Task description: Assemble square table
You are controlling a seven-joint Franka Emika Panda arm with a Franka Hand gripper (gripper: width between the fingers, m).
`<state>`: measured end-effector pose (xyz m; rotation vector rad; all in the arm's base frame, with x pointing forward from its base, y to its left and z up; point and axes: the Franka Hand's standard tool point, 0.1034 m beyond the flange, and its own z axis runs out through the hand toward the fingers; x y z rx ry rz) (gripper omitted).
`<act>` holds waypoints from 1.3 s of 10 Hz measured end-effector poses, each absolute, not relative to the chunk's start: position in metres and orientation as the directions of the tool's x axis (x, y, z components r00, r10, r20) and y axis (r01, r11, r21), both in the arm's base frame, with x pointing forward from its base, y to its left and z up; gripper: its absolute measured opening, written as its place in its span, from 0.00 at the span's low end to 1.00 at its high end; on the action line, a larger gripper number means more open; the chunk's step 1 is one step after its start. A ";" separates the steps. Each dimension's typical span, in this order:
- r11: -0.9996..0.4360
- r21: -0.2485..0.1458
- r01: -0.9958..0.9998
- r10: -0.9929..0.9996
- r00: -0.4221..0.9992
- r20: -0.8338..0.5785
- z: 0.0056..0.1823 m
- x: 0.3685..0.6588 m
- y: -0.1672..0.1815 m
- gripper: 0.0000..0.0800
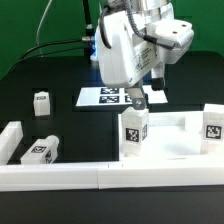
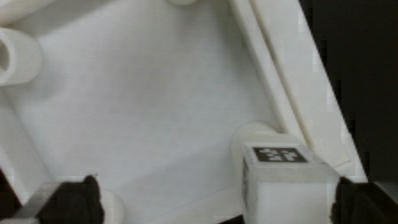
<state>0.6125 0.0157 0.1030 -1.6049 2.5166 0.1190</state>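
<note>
Claw (image 1: 139, 99) released, spread over an upright leg (image 1: 133, 128) on the slab (image 1: 176, 131) at 3 o'clock.
I count four legs (image 1: 42, 103), one slab; open surface (image 1: 50, 75) at 10 o'clock, low wall (image 1: 100, 178) edging 6 o'clock.

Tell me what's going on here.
The arm's pincer hangs open, holding nothing, just above an upright leg standing on the square tabletop. A second leg stands toward the exterior view's right. Two spare legs wait on the black table, both lying down.
</note>
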 end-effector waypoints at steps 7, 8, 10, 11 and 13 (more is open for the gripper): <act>0.232 -0.022 -0.973 -0.964 -0.226 -0.142 0.109 0.573 0.065 0.81; 0.233 -0.020 -0.972 -0.963 -0.228 -0.142 0.108 0.573 0.065 0.81; 0.221 -0.064 -0.973 -0.970 -0.212 -0.117 0.095 0.566 0.057 0.81; 0.202 -0.066 -0.977 -0.976 -0.195 -0.098 0.083 0.552 0.054 0.81; 0.188 -0.067 -0.980 -0.980 -0.184 -0.072 0.058 0.525 0.044 0.81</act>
